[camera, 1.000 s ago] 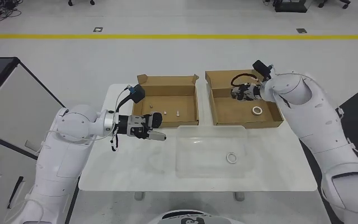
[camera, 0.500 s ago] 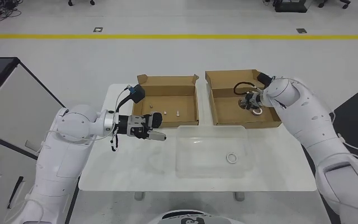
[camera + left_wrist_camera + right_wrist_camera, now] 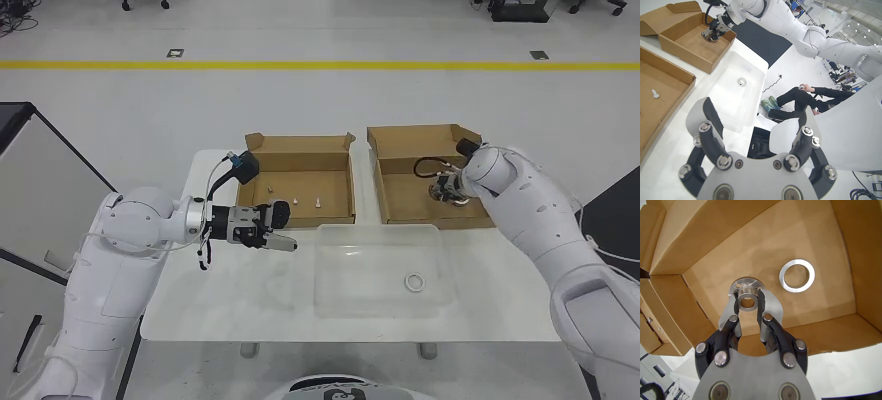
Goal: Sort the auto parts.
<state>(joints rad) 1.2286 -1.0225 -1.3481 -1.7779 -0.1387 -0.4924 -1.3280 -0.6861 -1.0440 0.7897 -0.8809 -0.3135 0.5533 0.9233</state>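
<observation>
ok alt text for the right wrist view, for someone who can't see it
The right gripper is shut on a flanged metal bushing inside a cardboard box. A flat metal ring lies on the box floor beside it, not touching.

In the right wrist view the fingers [image 3: 761, 303] cover both flanks of the flanged metal part [image 3: 747, 294]. Whether its flange touches the floor of the right box [image 3: 810, 306] cannot be told. From above, that part is too small to make out under the right hand [image 3: 440, 190]. The pale pieces [image 3: 297, 196] in the left box [image 3: 300, 160] are too small to identify there, and the left wrist view's edge cuts that box off.
</observation>
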